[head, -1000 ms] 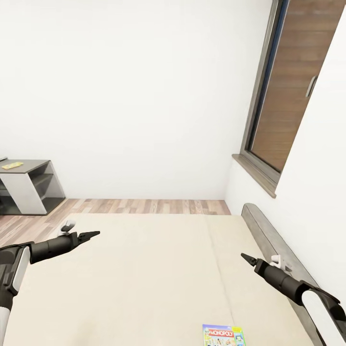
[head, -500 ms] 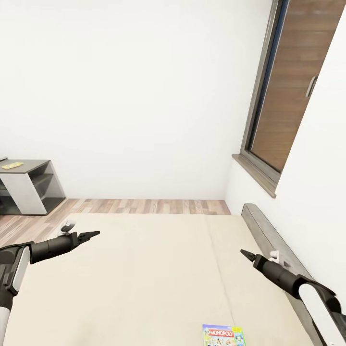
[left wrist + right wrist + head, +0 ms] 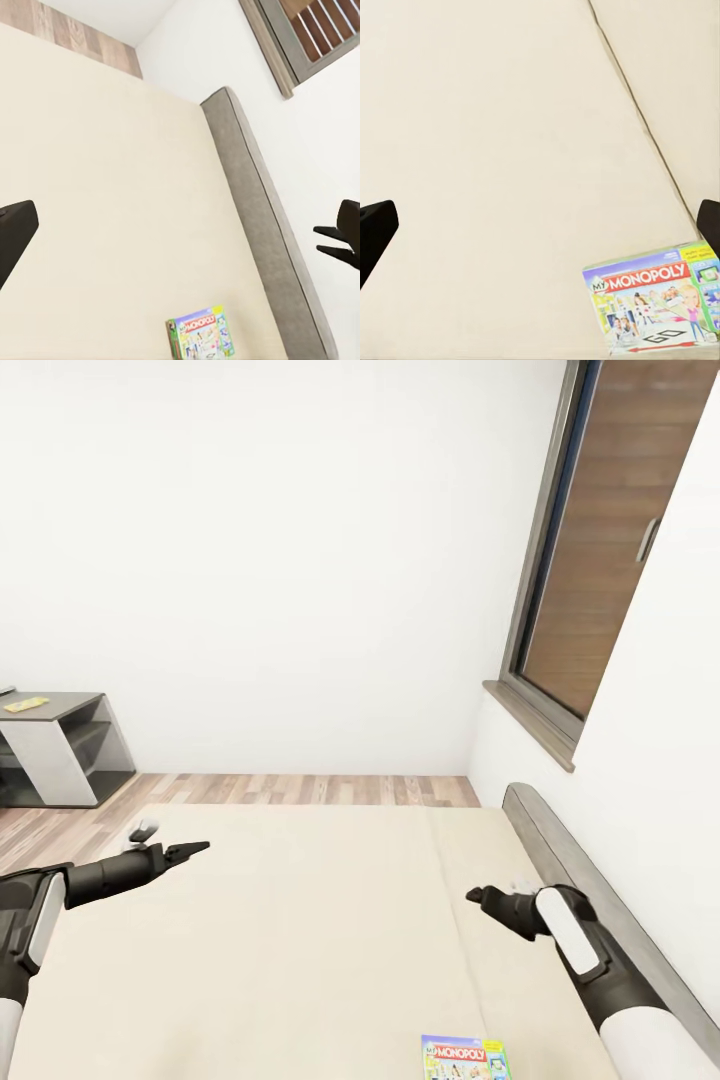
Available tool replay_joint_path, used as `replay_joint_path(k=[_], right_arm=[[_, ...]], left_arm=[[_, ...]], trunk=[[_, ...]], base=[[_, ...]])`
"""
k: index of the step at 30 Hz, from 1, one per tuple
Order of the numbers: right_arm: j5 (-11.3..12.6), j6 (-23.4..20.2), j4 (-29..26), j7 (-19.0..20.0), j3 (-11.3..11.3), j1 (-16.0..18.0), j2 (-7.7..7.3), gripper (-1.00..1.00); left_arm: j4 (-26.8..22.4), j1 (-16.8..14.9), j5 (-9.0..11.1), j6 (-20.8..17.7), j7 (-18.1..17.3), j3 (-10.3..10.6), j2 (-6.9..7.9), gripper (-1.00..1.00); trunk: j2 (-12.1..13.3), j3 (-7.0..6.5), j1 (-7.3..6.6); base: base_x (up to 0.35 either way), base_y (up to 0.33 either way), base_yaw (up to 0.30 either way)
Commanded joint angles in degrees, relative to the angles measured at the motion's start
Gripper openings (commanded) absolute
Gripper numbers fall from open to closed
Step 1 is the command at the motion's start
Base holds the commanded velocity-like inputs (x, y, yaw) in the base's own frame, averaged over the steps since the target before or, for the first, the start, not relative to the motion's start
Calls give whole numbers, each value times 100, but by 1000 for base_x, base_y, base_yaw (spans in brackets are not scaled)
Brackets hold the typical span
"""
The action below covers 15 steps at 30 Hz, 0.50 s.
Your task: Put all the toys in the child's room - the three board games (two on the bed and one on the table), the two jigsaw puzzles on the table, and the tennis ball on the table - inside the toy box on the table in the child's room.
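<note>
Right arm has swung since the earlier head frames: forearm now rotated inward, white wrist segment facing the camera, right gripper [image 3: 480, 898] shifted toward the middle of the bed [image 3: 300, 920] and pointing left rather than up and away. Left arm and left gripper [image 3: 190, 849] look unchanged, held out over the mattress's left side. Camera itself hasn't moved; window [image 3: 600, 560], wall and grey shelf unit [image 3: 60, 750] sit in the same places.

Gripper state: right wrist view puts one dark fingertip at each side edge with the mattress between them, so the right jaws stand wide apart, nothing held. Left wrist view shows a dark fingertip at each side edge; head view shows the tip as a narrow point. Left jaws stand wide apart too.

Task object: one board game [image 3: 656, 304], the white-blue Monopoly box with a green edge, lies flat on the mattress near the robot's end, close to the headboard [image 3: 262, 225] side. It also shows at the bottom edge of the head view [image 3: 463, 1057] and in the left wrist view [image 3: 199, 334]. The right wrist camera now looks down at it.

Judgement: the right arm is lining up for a pick on this box. Box is thin and flat on a soft surface, so getting a finger under an edge looks like the hard part.
</note>
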<state>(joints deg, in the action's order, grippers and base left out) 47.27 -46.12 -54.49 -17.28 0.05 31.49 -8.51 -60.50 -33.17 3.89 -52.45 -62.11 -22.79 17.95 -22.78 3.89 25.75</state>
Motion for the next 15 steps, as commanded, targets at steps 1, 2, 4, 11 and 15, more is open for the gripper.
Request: replay_joint_path(k=[1, 2, 4, 11, 15], right_arm=[[61, -2, 29, -60, 7, 26, 1, 100], [61, 14, 67, -68, 15, 54, 3, 100], [62, 28, 97, -75, 24, 78, 10, 100], [63, 40, 123, -90, 29, 100, 19, 100], [60, 42, 129, -93, 36, 102, 23, 100]], left_arm=[[-6, -5, 24, -56, -1, -2, -2, 100], [-16, -10, 22, -73, 8, 3, -20, 100], [-22, -20, 14, -90, 27, 10, -91, 100], [49, -38, -80, -43, 348, 96, -450, 100], [61, -40, -87, -26, 592, 148, -534, 100]], trunk=[[-14, 14, 4], [-14, 14, 4], [-14, 14, 4], [-14, 26, 4], [-14, 56, 4]], base=[[0, 0, 0], [0, 0, 0], [0, 0, 0], [0, 0, 0], [0, 0, 0]])
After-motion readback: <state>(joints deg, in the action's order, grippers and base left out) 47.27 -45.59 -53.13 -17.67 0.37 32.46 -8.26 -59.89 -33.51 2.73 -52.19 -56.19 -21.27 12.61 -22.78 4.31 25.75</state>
